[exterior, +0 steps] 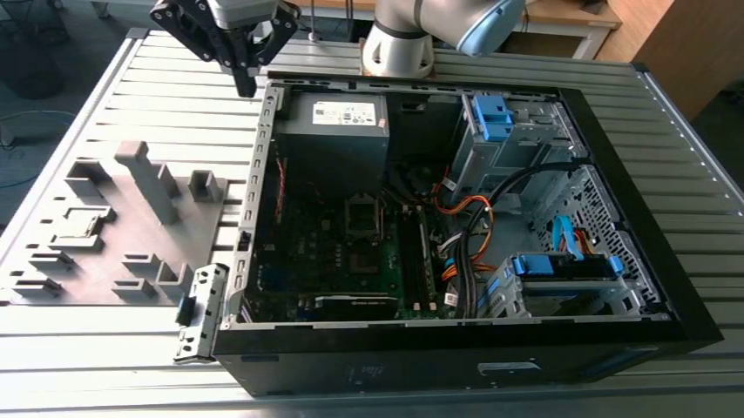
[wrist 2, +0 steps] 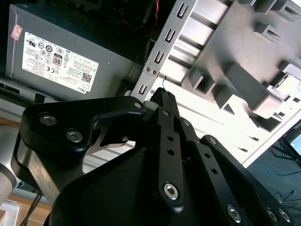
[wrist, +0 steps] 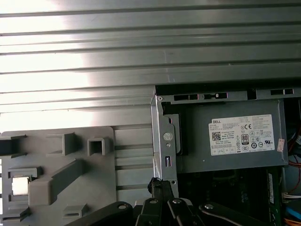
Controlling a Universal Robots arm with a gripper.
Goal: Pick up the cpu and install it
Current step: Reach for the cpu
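Your gripper [exterior: 244, 85] hangs over the slatted metal table [exterior: 174, 70], just outside the corner of the open computer case [exterior: 384, 366], on the exterior view's left of the case wall. The fingers are clenched together into one narrow tip with nothing between them; both wrist views show the same closed tip [wrist 2: 162, 96] [wrist: 157, 182] beside the case's perforated edge. The tip does not touch the table. The grey power supply [exterior: 337, 122] sits in the case corner nearest the gripper, its white label showing in both wrist views [wrist 2: 61, 52] [wrist: 235, 141]. The cpu [exterior: 84, 225] lies flat in a shallow pocket of the grey fixture tray [exterior: 209, 235], which rests on the table to the exterior view's left of the case. It is well apart from the gripper and untouched. In both wrist views it shows as a bright square in its pocket [wrist 2: 288, 84] [wrist: 19, 185]. Inside the case, the metal-framed socket [exterior: 362, 215] stands on the motherboard [exterior: 337, 270], between the power supply and the lower board area. The arm [exterior: 407, 35] rises behind the case.
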